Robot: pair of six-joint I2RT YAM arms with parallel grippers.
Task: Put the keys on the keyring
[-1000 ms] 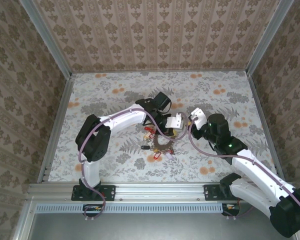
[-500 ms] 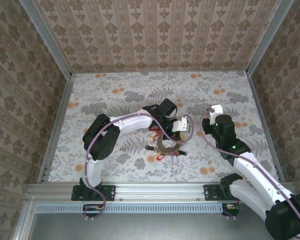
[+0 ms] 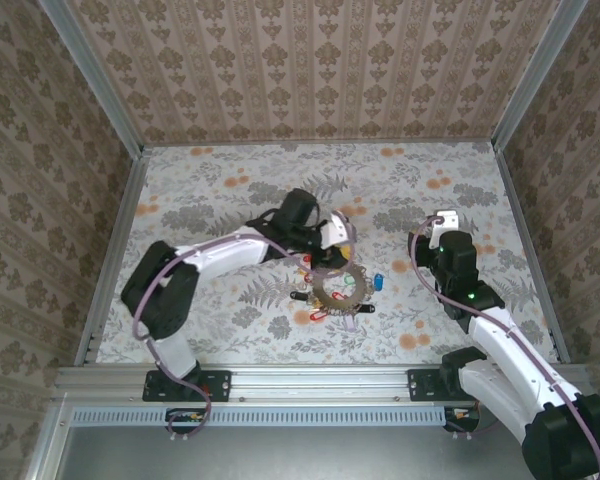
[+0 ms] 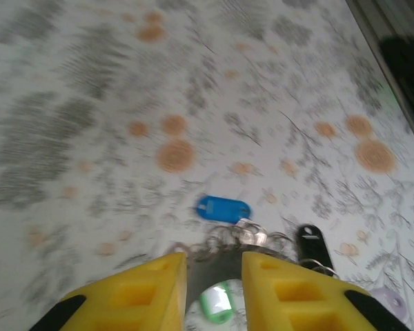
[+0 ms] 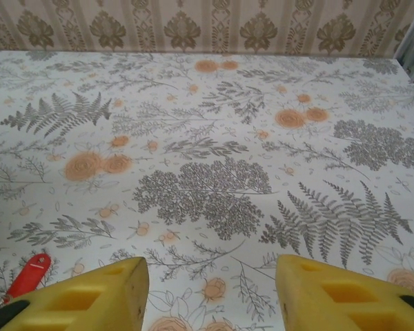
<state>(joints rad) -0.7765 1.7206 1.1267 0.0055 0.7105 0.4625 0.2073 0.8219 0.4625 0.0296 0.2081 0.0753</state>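
I see the keyring (image 3: 338, 288) lying flat on the floral worktop (image 3: 230, 180), near its middle, with small coloured tags fringing it all round. The blue-headed key (image 3: 378, 281) lies on the worktop just to the right of the keyring. On the left wrist camera this blue-headed key (image 4: 223, 207) sits at the far edge of the keyring (image 4: 262, 238), against a small split ring. I cannot tell whether it is threaded on or only lying there. A black tag (image 4: 310, 241) rests at the keyring's right side, and a green tag (image 4: 215, 303) shows below the gap between my left fingers.

My left gripper (image 3: 342, 245) hangs just beyond the keyring's far edge, pointing down at it. On its wrist camera the left gripper (image 4: 214, 265) has its yellow fingers (image 4: 159, 293) a little apart, with nothing clamped between them.

My right gripper (image 3: 443, 220) is well to the right of the keyring and apart from it. Its wrist camera shows the right gripper (image 5: 208, 265) spread wide and released over bare worktop. A red tag (image 5: 29, 274) lies at the lower left of that view.
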